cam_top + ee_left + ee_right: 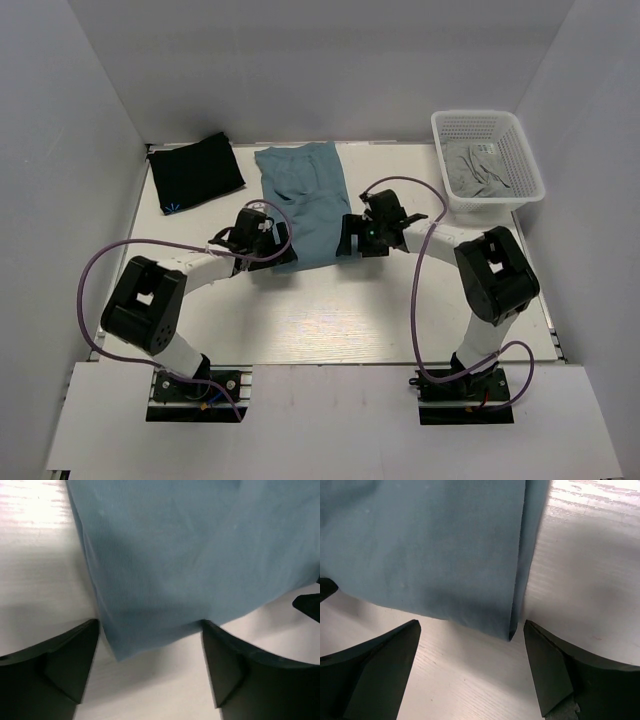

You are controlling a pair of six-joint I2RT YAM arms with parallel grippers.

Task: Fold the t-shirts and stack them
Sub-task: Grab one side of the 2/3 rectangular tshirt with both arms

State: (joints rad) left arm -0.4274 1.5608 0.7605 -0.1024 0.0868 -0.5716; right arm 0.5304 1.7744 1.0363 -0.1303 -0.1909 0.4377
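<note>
One black t-shirt [196,172] lies far left, one teal t-shirt [305,200] centre; left gripper [150,630] and right gripper [470,627] both gape, empty.

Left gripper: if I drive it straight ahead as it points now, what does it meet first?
Probably the teal t-shirt: its near corner lies between the left gripper's open jaws; height is unclear.
</note>
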